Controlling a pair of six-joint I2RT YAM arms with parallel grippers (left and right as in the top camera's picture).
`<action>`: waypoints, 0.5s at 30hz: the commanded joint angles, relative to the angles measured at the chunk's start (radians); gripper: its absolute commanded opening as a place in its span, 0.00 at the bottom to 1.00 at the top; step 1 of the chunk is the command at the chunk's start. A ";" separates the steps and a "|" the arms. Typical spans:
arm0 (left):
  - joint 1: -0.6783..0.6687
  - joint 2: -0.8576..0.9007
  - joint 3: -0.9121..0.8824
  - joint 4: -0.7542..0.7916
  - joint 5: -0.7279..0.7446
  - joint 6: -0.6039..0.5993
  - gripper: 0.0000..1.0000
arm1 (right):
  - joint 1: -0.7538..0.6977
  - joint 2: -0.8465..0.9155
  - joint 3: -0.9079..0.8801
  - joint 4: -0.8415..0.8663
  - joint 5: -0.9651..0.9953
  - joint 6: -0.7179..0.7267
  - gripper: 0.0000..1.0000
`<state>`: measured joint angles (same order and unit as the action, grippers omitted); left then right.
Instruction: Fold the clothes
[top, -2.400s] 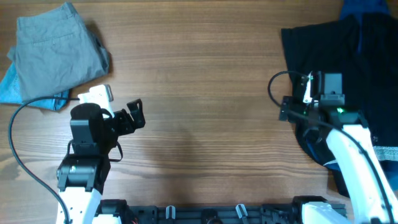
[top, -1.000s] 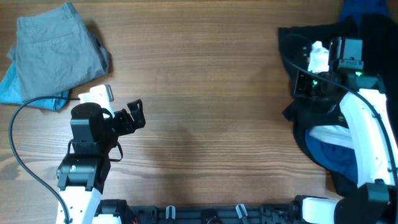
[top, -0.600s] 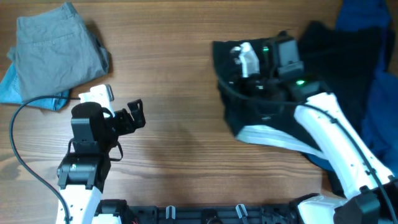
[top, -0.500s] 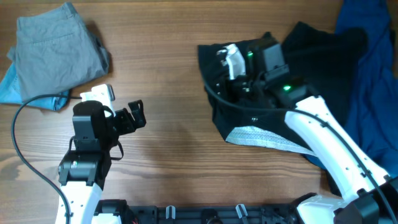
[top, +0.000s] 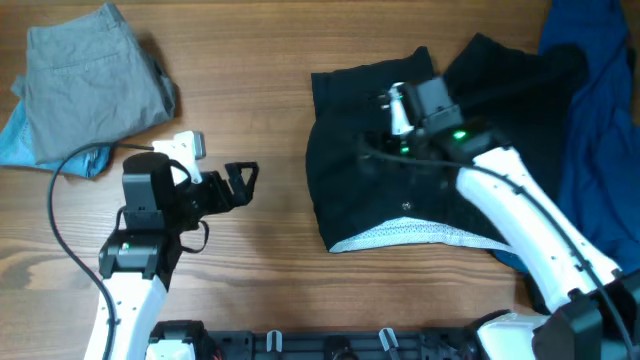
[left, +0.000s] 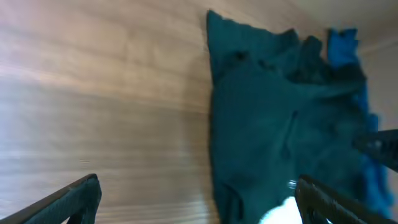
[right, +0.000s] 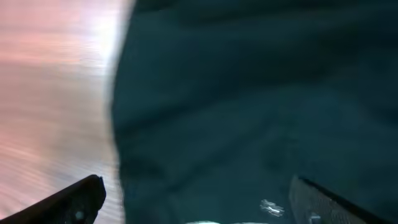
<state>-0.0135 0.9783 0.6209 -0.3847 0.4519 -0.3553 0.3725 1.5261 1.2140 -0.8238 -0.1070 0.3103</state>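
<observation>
The black shorts (top: 380, 185) lie spread flat right of the table's middle. Their whitish waistband lining (top: 400, 232) is at the near edge, and a small pale button (top: 405, 205) sits just above it. My right gripper (top: 385, 150) hovers over the shorts, open and holding nothing. In the right wrist view its fingers (right: 196, 186) are wide apart above the black cloth (right: 249, 112). My left gripper (top: 240, 178) is open and empty over bare wood, left of the shorts. The left wrist view (left: 198, 183) shows the shorts (left: 273, 124) ahead to the right.
A rumpled deep-blue garment (top: 600, 120) lies at the right edge, partly under the shorts' far side. Grey folded trousers (top: 90, 75) sit at the back left on a light blue cloth (top: 15, 140). Bare wood (top: 260, 90) separates the two piles.
My right gripper dragged the black shorts from the right edge to right of the middle and opened; they now lie spread out. My left gripper moved slightly right.
</observation>
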 joint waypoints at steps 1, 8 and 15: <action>0.002 0.090 0.017 0.004 0.108 -0.238 1.00 | -0.103 0.005 0.003 -0.043 0.040 0.007 1.00; -0.185 0.382 0.017 0.114 0.184 -0.422 1.00 | -0.221 0.005 0.003 -0.095 -0.006 0.007 1.00; -0.420 0.652 0.017 0.277 0.168 -0.737 0.99 | -0.229 0.005 0.003 -0.109 -0.005 0.006 1.00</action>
<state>-0.3618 1.5421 0.6239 -0.1543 0.6140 -0.9031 0.1455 1.5261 1.2140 -0.9329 -0.1017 0.3107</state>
